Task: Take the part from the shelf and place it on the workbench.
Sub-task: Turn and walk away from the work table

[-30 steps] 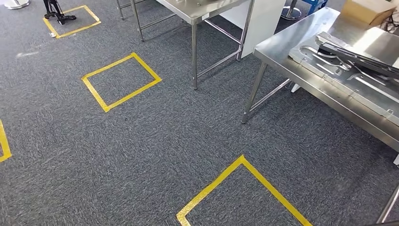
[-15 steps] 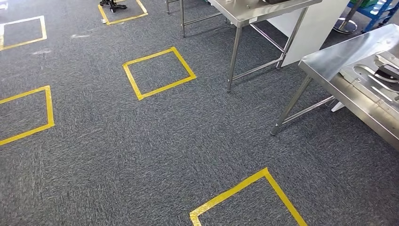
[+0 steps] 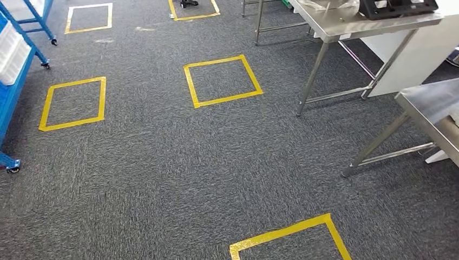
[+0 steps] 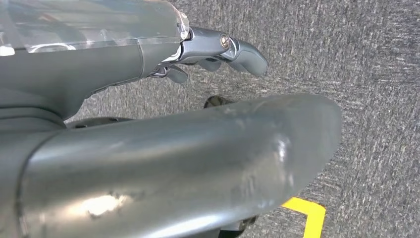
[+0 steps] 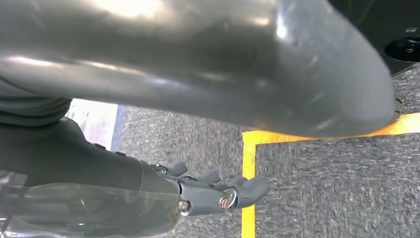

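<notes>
Grey carpet floor (image 3: 162,162) across the head view, marked with yellow tape squares: one near centre towards 12 o'clock (image 3: 212,61), one at 9 o'clock (image 3: 76,82), one cut off at 6 o'clock (image 3: 281,233), another far off at 11 o'clock (image 3: 89,29).

At 9 o'clock, on the edge, a blue shelf (image 3: 12,103) on casters, with white plastic crates standing on it. Cannot tell which thing is the part; nothing certain beyond those white crates on the shelf.

At 1 o'clock, a steel tabletop (image 3: 352,27) on thin legs, carrying a black object (image 3: 398,6) at its far end. Just beside its legs, a white panel (image 3: 411,59). At 3 o'clock, the corner of a second steel tabletop (image 3: 427,103), well apart from the shelf.

In the left wrist view, left hand (image 4: 99,69) hanging over the carpet, thick thumb (image 4: 198,158) in front, fingers (image 4: 245,52) stretched out and spread from the thumb, wide, holding nothing. Corner of yellow tape (image 4: 309,213) on the carpet below.

In the right wrist view, right hand (image 5: 99,173) likewise hanging, fingers (image 5: 247,191) nearly straight, wide of the thumb (image 5: 223,64), holding nothing. Beneath them, a yellow tape corner (image 5: 249,148) on the carpet.
</notes>
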